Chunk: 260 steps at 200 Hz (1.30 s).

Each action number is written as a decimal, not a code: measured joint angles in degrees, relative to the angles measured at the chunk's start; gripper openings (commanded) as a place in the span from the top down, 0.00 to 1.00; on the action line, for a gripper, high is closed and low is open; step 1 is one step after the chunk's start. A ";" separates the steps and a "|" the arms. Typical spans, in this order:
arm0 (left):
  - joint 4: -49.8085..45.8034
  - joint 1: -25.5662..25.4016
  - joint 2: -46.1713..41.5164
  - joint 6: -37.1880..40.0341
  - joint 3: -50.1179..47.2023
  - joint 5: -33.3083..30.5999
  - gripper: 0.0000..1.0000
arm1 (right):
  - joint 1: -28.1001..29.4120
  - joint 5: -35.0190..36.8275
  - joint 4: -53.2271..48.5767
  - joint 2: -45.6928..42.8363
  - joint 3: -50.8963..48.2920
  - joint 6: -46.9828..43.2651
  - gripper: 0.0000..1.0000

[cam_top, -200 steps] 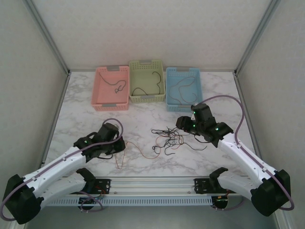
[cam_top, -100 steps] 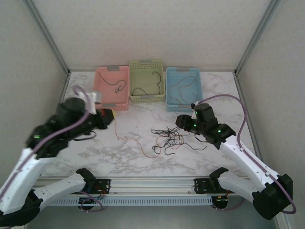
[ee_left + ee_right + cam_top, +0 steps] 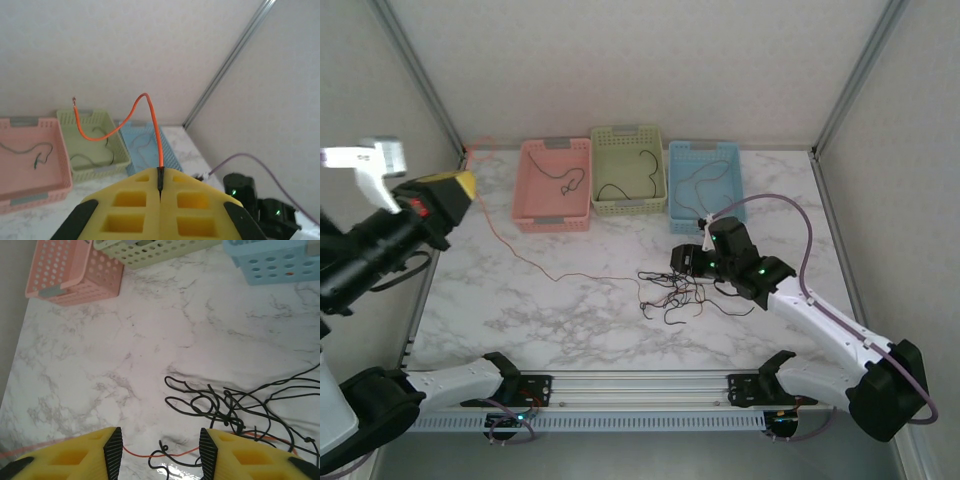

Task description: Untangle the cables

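Left gripper (image 3: 160, 172) was up high at far left, jaws clamped on the red cable (image 3: 155, 125). That cable ran stretched down across the table (image 3: 570, 320) to the tangle (image 3: 680, 290) at centre. Right gripper (image 3: 160, 440) hovered low over the tangle's left side, jaws apart, holding nothing. The pink basket and green basket at the far edge each held a dark cable (image 3: 570, 183), the blue basket a reddish one.

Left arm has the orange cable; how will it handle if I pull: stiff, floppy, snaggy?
Probably floppy with slight spring: above the left gripper the orange cable arches, then droops. Likely very light, being thin. It may drag the black tangle along, since it runs into those loops.
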 measured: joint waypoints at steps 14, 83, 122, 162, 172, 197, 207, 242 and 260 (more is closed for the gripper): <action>0.39 0.00 -0.22 -0.02 -6.21 0.50 1.00 | 1.49 -0.07 0.46 1.09 0.00 -1.14 0.49; 4.33 0.00 -0.37 -0.66 -26.34 4.39 1.00 | 9.03 -8.20 12.87 7.74 -4.04 -8.46 0.41; 6.84 0.00 -1.07 -0.63 -28.24 5.03 1.00 | 9.94 -8.90 10.10 12.68 -1.25 -12.63 0.41; 7.76 0.02 -0.02 -0.61 -31.82 5.22 1.00 | 10.12 -9.18 6.69 14.99 0.15 -14.67 0.41; 7.87 0.02 0.24 -0.52 -32.46 5.22 1.00 | 10.14 -9.09 6.34 14.99 0.15 -14.67 0.41; 9.77 0.07 -0.09 -0.50 -35.69 5.46 1.00 | 10.19 -7.63 3.06 14.97 0.42 -14.45 0.41; 10.99 0.07 -0.48 -0.68 -37.92 5.88 1.00 | 10.21 -6.54 1.09 14.97 0.85 -13.97 0.42; 14.32 0.07 -2.05 -2.40 -47.93 7.23 1.00 | 10.58 -5.35 -4.37 14.32 1.60 -8.70 0.43; 15.21 0.07 -2.43 -3.10 -51.41 7.61 1.00 | 11.82 -5.31 -5.95 13.22 1.51 -5.35 0.45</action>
